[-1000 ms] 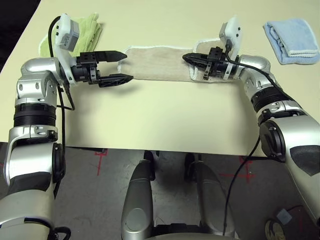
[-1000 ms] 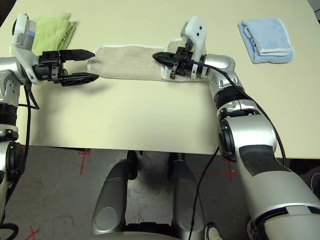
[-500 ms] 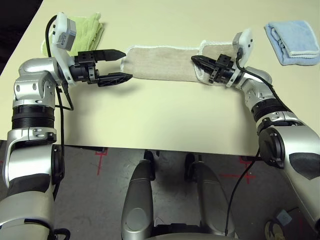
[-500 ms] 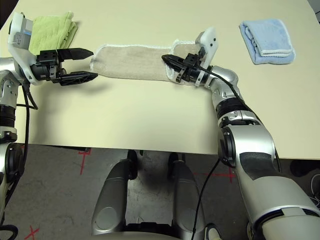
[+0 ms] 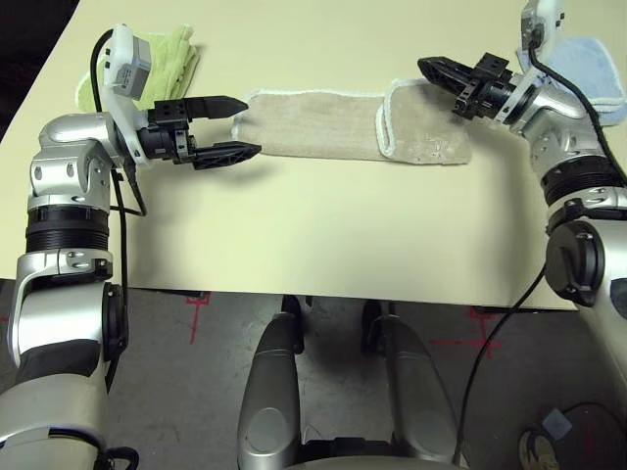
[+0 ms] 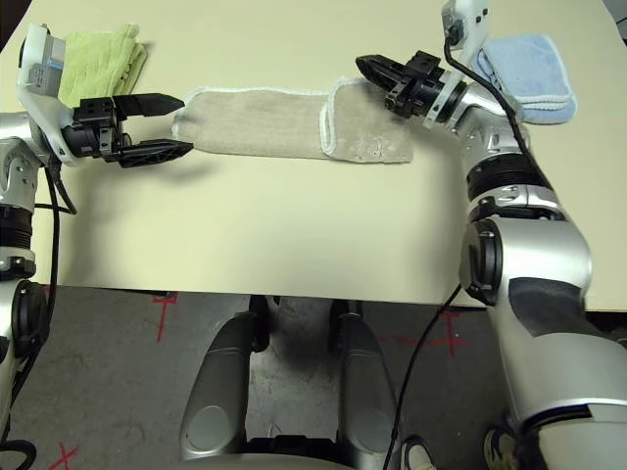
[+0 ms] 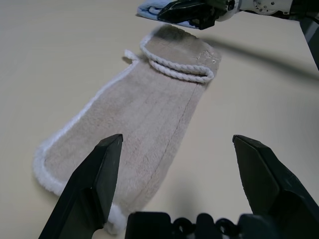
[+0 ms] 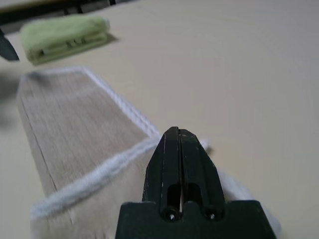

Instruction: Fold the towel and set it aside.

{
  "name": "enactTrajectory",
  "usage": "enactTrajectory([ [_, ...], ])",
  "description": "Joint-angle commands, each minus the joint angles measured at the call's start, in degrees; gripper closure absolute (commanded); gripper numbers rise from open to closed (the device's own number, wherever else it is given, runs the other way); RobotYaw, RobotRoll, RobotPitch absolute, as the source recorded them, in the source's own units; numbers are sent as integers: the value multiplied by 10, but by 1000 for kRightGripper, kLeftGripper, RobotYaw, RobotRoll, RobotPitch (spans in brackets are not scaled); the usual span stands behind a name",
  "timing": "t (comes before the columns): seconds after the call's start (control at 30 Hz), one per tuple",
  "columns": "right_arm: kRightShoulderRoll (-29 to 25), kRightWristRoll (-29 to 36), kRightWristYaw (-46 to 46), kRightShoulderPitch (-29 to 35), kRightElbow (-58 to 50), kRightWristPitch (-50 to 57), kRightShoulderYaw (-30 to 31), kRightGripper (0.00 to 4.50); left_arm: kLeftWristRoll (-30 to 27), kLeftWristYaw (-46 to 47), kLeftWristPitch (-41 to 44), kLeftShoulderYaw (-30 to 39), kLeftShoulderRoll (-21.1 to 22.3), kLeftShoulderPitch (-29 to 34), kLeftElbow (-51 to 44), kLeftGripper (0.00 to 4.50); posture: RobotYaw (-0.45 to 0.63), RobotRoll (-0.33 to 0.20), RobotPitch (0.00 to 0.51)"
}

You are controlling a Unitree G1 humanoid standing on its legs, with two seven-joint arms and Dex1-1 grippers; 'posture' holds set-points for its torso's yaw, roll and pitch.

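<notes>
Left-eye view — towel (image 5: 353,125) edge between wide left pincer (image 5: 227,128), closed empty right pincer (image 5: 437,71).

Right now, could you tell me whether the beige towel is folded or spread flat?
Partly folded: the beige towel's right end is doubled back over itself, its white edging curving across the strip.

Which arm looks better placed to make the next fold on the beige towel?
Probably the left. The left gripper is open, level with the table, right at the towel's unfolded end. The right gripper is shut, empty, and raised beyond the end already folded over.
</notes>
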Motion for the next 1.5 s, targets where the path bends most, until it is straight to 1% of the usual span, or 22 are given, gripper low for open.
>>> enactTrajectory([
  [0.03, 18, -18, -18, 8, 11, -15, 13, 4465, 1, -3, -8, -6, -3, -6, 12, 0, 10, 0, 368],
  [0.1, 36, -8, -46, 20, 26, -18, -3, 4465, 1, -3, -8, -7, -5, -6, 10, 0, 14, 0, 366],
  [0.27, 55, -14, -122, 66, 55, -36, -13, 4465, -4, 0, 1, -4, -5, 4, -8, 0, 50, 0, 365],
  [0.43, 62, -12, -151, 91, 64, -31, -24, 4465, -5, -1, 8, 1, 9, 12, -17, 0, 64, 0, 367],
  [0.5, 62, -8, -148, 88, 61, -29, -30, 4465, -5, -2, 9, 2, 13, 14, -18, 0, 60, 0, 367],
  [0.67, 48, 0, -104, 62, 46, -37, -37, 4465, -3, 1, 2, 3, 14, 12, -9, 0, 49, 0, 365],
  [0.83, 8, 20, -10, 29, 19, -45, -43, 4465, -1, 5, -8, 2, 9, 10, 0, 0, 33, 0, 363],
  [0.97, -24, 34, 70, 17, 6, -52, -44, 4465, 0, 6, -15, 1, 5, 6, 8, 0, 19, 0, 363],
  [1.1, -52, 34, 148, 22, -2, -77, -34, 4465, 1, 7, -22, -1, 2, 3, 15, 0, 14, 0, 365],
  [1.23, -67, 35, 218, 34, -11, -88, -27, 4465, 2, 7, -28, -1, 1, 1, 23, 0, 11, 0, 366],
  [1.4, -79, 32, 270, 58, -20, -84, -24, 4465, 4, 7, -33, -2, 3, 1, 29, 0, 9, 0, 367],
  [1.5, -89, 25, 278, 76, -16, -97, -22, 4465, 5, 14, -58, 2, -5, -3, 37, 0, 12, 0, 368],
])
